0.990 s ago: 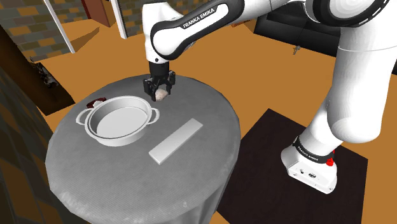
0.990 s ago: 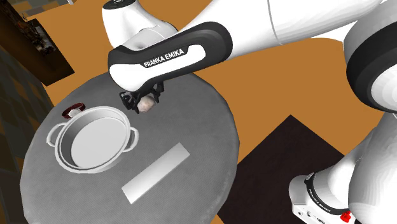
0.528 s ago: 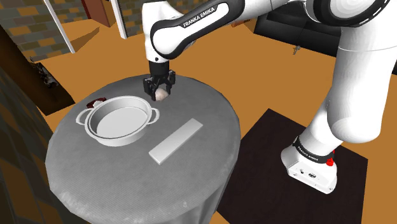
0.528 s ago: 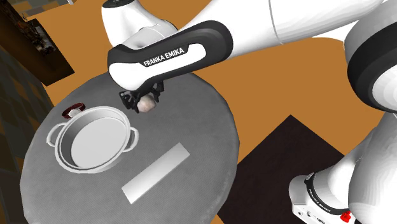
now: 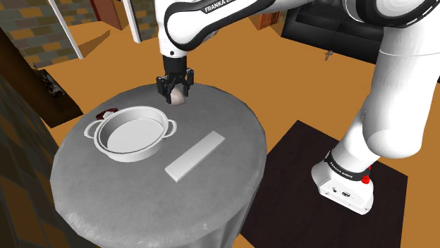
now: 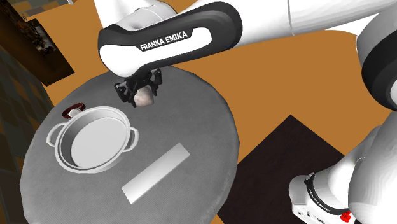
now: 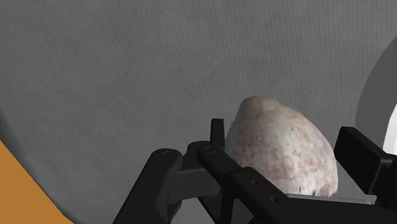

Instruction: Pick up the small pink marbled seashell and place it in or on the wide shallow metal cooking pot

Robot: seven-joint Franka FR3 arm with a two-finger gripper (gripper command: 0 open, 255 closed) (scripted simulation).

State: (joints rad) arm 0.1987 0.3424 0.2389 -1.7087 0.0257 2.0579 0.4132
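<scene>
Wrist view shows you the gripper (image 7: 285,145) clamped on the pale pink speckled seashell (image 7: 273,137), one black finger pressed to each side. In the shoulder view you see the shell held over the far part of the round grey table (image 5: 211,190), near the wide shallow pot (image 5: 106,144) but apart from it. A flat grey bar (image 5: 194,156) lies on that view's right of the pot.
</scene>
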